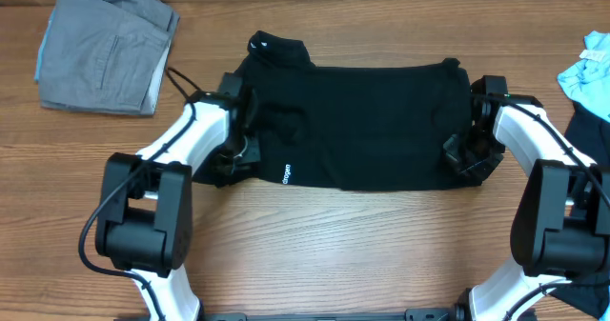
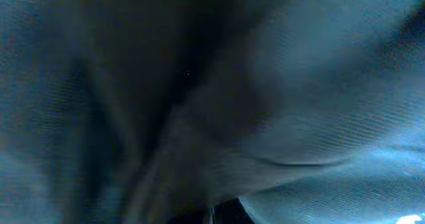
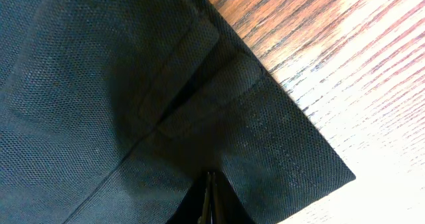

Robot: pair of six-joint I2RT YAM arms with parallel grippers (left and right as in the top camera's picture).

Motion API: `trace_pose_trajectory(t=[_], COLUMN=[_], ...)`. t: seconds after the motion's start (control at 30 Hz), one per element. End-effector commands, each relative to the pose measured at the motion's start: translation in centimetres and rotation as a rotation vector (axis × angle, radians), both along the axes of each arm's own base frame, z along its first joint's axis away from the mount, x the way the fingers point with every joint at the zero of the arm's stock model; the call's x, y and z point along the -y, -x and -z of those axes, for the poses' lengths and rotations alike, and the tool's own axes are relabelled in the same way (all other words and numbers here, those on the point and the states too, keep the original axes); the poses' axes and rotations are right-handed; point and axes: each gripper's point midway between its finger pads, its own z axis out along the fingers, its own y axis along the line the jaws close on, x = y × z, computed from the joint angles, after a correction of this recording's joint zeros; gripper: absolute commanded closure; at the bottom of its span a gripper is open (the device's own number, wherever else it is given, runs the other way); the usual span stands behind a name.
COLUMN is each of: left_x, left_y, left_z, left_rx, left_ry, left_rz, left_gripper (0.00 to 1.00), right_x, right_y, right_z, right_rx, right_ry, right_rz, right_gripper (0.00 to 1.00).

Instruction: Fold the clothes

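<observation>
A black shirt (image 1: pixel 367 121) lies spread across the middle of the table, a small white logo near its front hem. My left gripper (image 1: pixel 238 154) is at the shirt's left edge, shut on the black fabric (image 2: pixel 219 104), which fills the left wrist view. My right gripper (image 1: pixel 467 154) is at the shirt's right front corner, shut on top of the black shirt's hem (image 3: pixel 219 117); its fingers (image 3: pixel 210 197) are pressed together with no cloth between them.
Folded grey trousers (image 1: pixel 105 45) lie at the back left. A light blue garment (image 1: pixel 586 69) and a dark one (image 1: pixel 591 135) lie at the right edge. Bare wooden table (image 1: pixel 353 254) shows in front of the shirt.
</observation>
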Motion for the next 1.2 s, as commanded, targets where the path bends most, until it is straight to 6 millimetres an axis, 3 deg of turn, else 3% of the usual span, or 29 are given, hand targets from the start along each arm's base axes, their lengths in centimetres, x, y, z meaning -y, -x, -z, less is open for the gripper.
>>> trace_pose_trajectory(t=[0.0,0.2,0.33,0.4,0.57,0.7,0.87,0.93,1.0,1.03,1.07,1.1,1.17], left_x=[-2.5,-5.1,-9.6,-10.9,-11.6,-11.3,-11.7,-11.2,-8.8,-6.7,-4.6,-2.0,0.9], left_y=[0.2,0.9,4.7,6.0,8.8,9.4,8.7,8.1,7.1,6.3,5.6,5.0,4.1], left_z=[0.7,1.5,1.7,1.3,-0.2,-1.6,-4.9,-7.6,-9.8,-10.7,-11.3,-11.7,-11.2], left_rx=[-0.031,-0.052,-0.188,-0.236,-0.341,-0.339,-0.217,-0.104,0.008,0.064,0.099,0.125,0.140], left_ry=[-0.019,-0.060,-0.178,-0.217,-0.257,-0.265,-0.272,-0.237,-0.121,-0.029,0.053,0.130,0.176], left_rz=[-0.029,-0.080,-0.267,-0.322,-0.383,-0.401,-0.418,-0.420,-0.374,-0.322,-0.272,-0.218,-0.176], left_gripper=[0.96,0.96,0.96,0.96,0.96,0.96,0.96,0.96,0.82,0.60,0.41,0.21,0.14], right_x=[0.0,0.0,0.5,0.6,1.3,1.5,1.9,1.9,0.4,-1.3,-3.1,-4.1,-4.8], right_y=[0.0,1.0,0.8,0.7,0.4,0.0,-2.4,-3.5,-4.6,-5.3,-5.7,-5.7,-5.6], right_z=[-0.3,0.3,0.3,0.3,0.2,-0.4,-4.0,-6.7,-9.5,-10.5,-11.2,-11.4,-11.3], right_rx=[0.010,-0.015,-0.010,-0.006,0.009,0.016,0.076,0.121,0.185,0.231,0.264,0.271,0.264], right_ry=[-0.003,-0.003,0.016,0.019,0.017,0.022,0.029,0.033,-0.049,-0.142,-0.231,-0.278,-0.282], right_rz=[-0.004,0.002,0.009,0.015,0.059,0.063,0.057,0.054,-0.007,-0.086,-0.145,-0.166,-0.185], right_gripper=[0.96,0.96,0.96,0.96,0.96,0.96,0.96,0.96,0.82,0.51,0.30,0.19,0.13])
